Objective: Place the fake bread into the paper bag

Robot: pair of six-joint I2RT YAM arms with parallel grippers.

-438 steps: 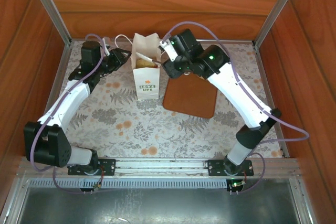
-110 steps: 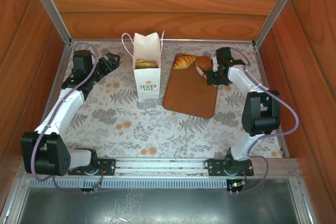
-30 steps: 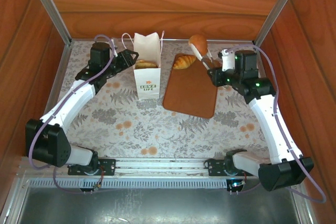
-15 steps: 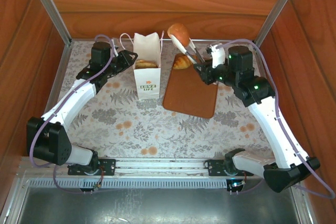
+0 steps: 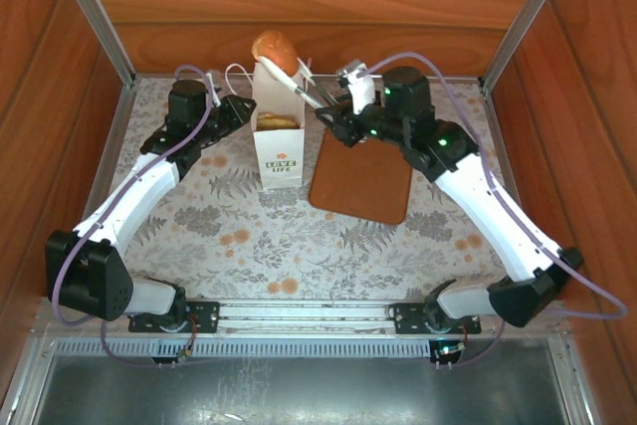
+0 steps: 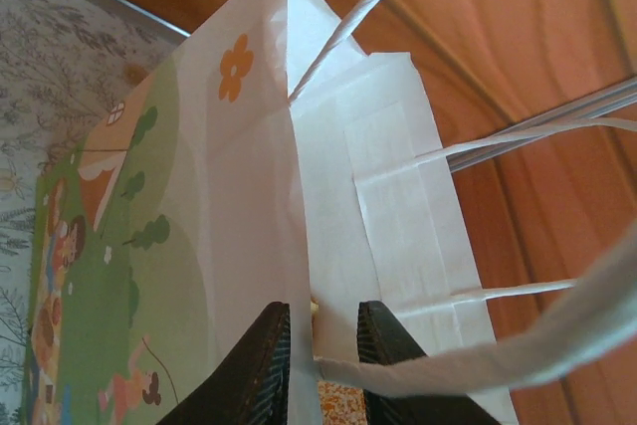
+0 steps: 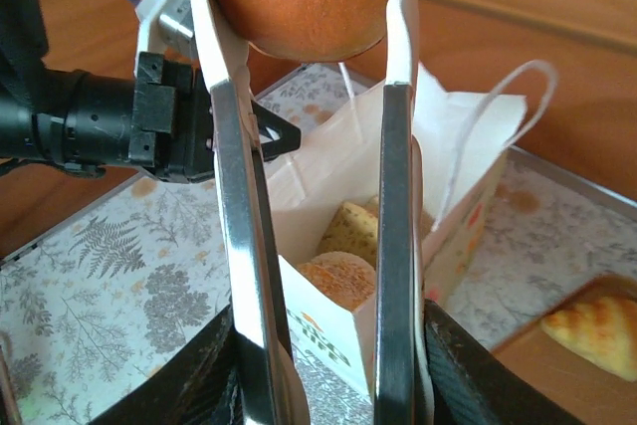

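Above the open top of the paper bag, a glazed roll hangs well clear of the rim, pinched between the tips of a pair of white tongs. The right gripper has its jaws clamped on the tongs' two arms near their base, squeezing them onto the roll.

The bag stands upright on the flower-patterned desk, its "LOVE LIFE" face toward the arm bases and its cord handles falling loose to the sides. Two pieces of fake bread lie inside it – a round brownish one nearer the front wall and a yellower one behind.

At the bag's left side, the left gripper meets the rim. From its wrist camera, its dark fingers stand close on either side of the paper wall at the top edge, with a thin gap showing between them – I cannot tell whether the jaws actually press the paper.

Just right of the bag lies the brown board, flat on the desk. A croissant rests on it, seen in the right wrist view.
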